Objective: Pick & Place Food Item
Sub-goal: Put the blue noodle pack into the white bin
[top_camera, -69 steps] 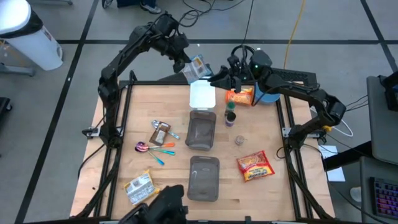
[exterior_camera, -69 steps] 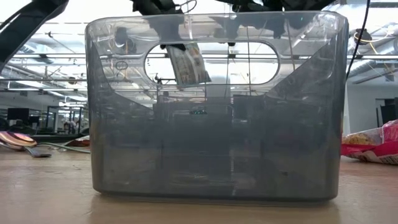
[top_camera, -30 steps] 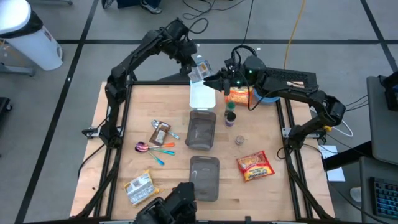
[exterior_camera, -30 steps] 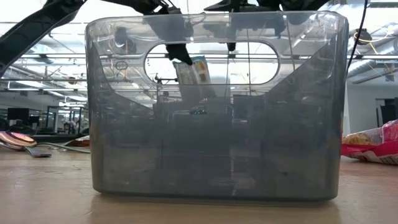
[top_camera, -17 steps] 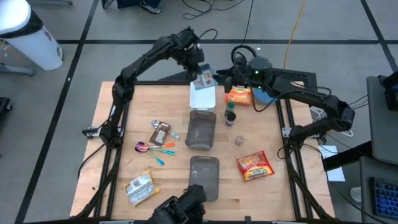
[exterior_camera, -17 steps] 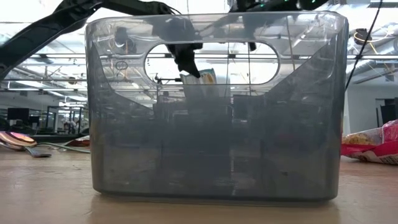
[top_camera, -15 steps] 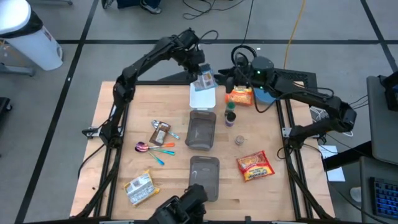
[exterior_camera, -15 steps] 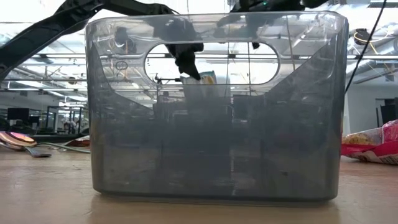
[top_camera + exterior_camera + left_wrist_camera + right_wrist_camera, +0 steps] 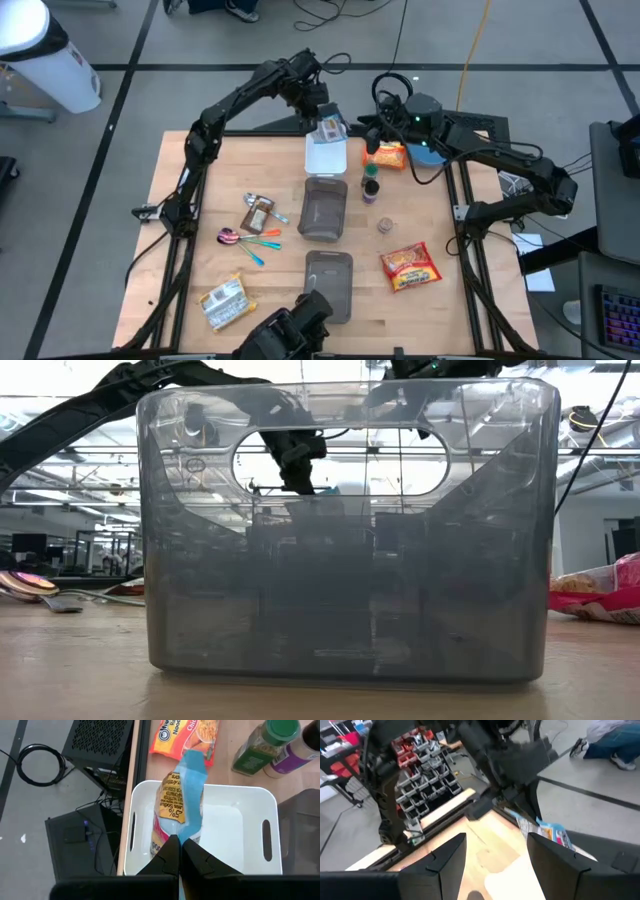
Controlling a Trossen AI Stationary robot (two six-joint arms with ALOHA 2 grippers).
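Left wrist view shows my left gripper point(image 9: 179, 851) clenched on the top edge of a food packet point(image 9: 181, 805), which hangs below the jaws above the white bin point(image 9: 240, 832), its lower end still clear of the floor. I judge the placing step still under way: I should lower until the packet rests, then let go cleanly. Packet is soft, crinkled film with a blue strip; bin is rigid, smooth plastic with slotted handles. Right gripper point(image 9: 496, 852) waits nearby, jaws parted, empty.

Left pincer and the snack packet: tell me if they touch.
Touching. The left wrist view shows the left pincer shut on the snack packet over the white tray.
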